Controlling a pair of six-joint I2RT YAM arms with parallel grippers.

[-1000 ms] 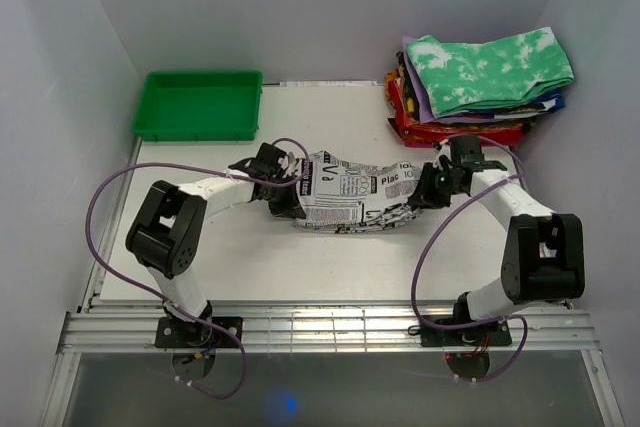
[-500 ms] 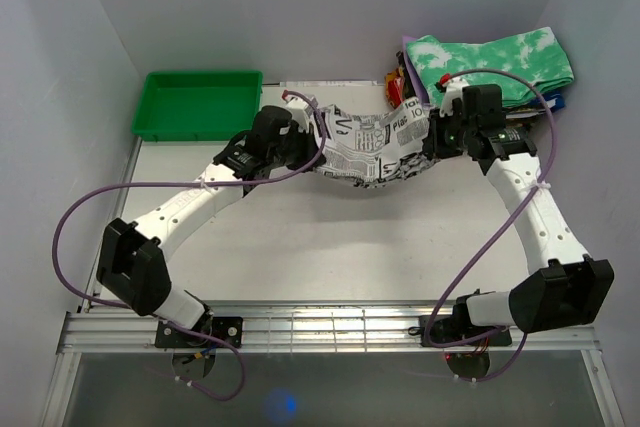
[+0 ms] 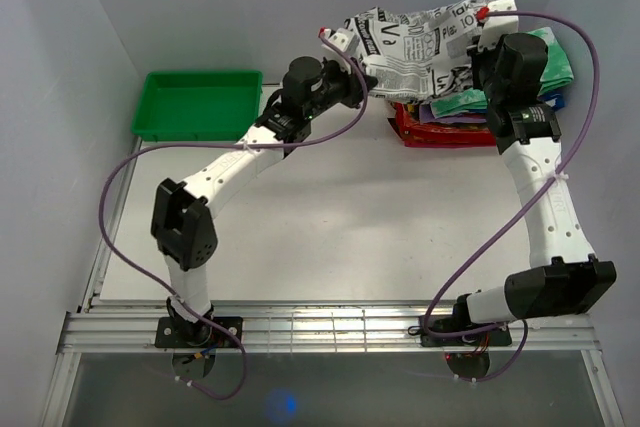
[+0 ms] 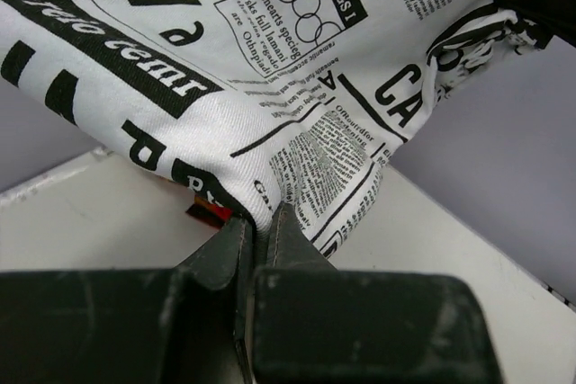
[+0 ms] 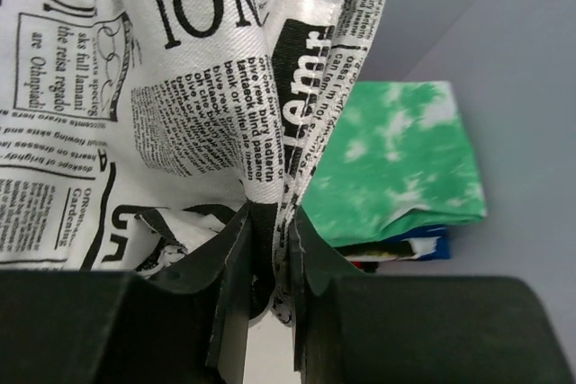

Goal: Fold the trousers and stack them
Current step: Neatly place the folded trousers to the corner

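Folded trousers (image 3: 420, 35) up in air, slung between both arms, right over clothes pile (image 3: 430, 129) at far right corner. Now left gripper (image 4: 258, 222) pinching one cloth edge, right gripper (image 5: 267, 222) clamped on other. Folding looks done. Left to do: lower onto pile, release.

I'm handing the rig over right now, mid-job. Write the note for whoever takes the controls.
Left hand: shut on a folded edge of the trousers.
Right hand: shut on bunched cloth at the other end of the trousers.
Position: the trousers hang between both hands, over the stack of folded clothes in the far right corner. The green tie-dye garment tops the stack.
Done: the trousers look folded into a compact bundle and are carried to the stack.
Left: lower them flat onto the tie-dye garment, open both hands, pull back.
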